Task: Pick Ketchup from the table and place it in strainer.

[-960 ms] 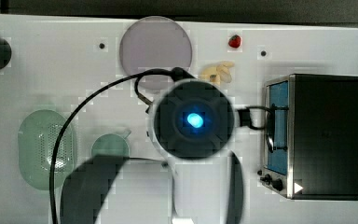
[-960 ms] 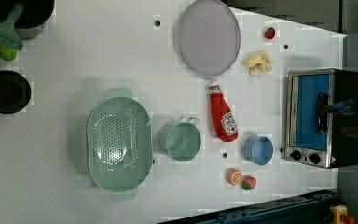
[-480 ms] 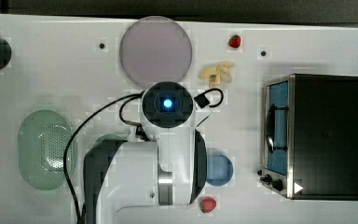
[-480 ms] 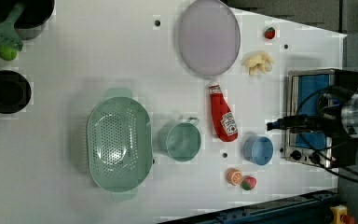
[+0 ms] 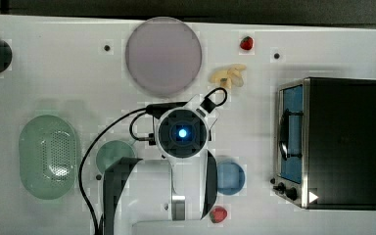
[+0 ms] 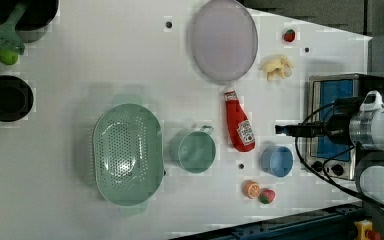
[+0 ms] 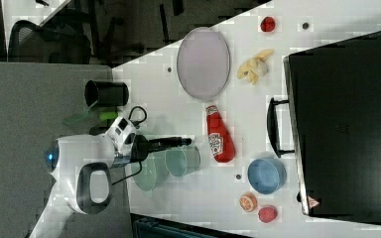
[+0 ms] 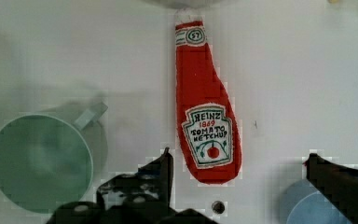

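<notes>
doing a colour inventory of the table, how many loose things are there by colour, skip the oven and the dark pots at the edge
Red: 3 - ketchup, strawberry, strawberry
Green: 4 - strainer, cup, spatula, fruit
Lilac: 1 - plate
Blue: 1 - bowl
Yellow: 1 - banana
Orange: 1 - orange half
Total: 11

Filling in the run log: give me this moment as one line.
phase: approach | gripper: open, above table, holding nothing | Ketchup: lying flat between green cup and blue bowl | strainer: empty
</notes>
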